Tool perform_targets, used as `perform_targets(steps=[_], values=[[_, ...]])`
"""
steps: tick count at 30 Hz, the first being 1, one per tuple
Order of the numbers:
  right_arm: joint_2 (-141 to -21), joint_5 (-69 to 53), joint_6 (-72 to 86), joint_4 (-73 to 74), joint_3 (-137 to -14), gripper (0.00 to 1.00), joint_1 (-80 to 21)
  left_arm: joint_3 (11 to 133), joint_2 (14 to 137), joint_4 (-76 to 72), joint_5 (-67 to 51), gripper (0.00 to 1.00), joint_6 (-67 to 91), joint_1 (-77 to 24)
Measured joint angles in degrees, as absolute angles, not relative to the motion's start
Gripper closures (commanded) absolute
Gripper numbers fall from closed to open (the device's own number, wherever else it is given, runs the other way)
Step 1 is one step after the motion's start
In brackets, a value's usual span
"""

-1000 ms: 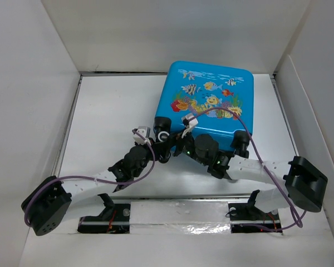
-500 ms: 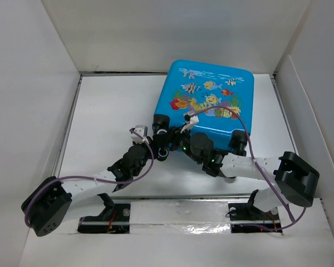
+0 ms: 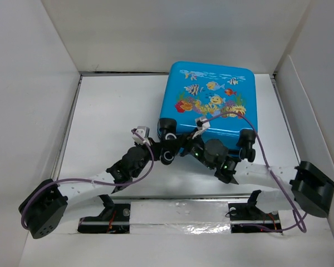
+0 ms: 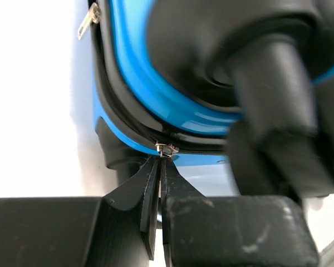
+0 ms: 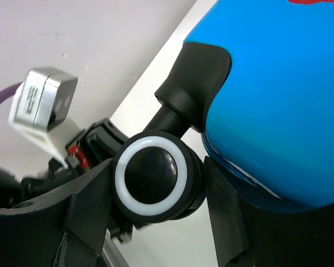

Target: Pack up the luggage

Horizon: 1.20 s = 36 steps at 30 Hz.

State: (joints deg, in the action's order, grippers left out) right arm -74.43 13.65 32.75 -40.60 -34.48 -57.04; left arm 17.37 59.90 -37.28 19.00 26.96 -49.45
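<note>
Left gripper is clamped on the zipper pull at the luggage edge. Right gripper is closed around its near-left wheel. Luggage is laid flat, print up, far right on the table.

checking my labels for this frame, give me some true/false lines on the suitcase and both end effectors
1. The suitcase has its lid down. True.
2. The left end effector is wide open. False: it is shut, with its tips on a zip pull.
3. The right end effector has a wheel between its fingers. True.
4. The suitcase stands upright on its wheels. False: it lies flat, fish print up.
</note>
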Motion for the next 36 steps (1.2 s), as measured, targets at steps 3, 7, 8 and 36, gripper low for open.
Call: perform_targets(steps=[3,7,8,36], values=[[-67.0,11.66,31.07,-37.06,-30.35,1.0,-56.25,17.37,59.11,-36.45,18.37,1.0,26.83,-49.52],[-55.0,8.4,28.8,-29.71,-25.36,1.0,-54.02,17.39,58.96,-36.53,17.37,1.0,26.7,-49.91],[-51.44,9.41,27.94,-27.2,-24.4,1.0,-52.66,17.39,58.96,-36.07,17.56,1.0,26.44,-49.93],[-69.84,-0.47,19.84,-17.72,-40.32,0.0,-56.31,20.36,60.23,-33.63,20.62,1.0,23.29,-46.41]])
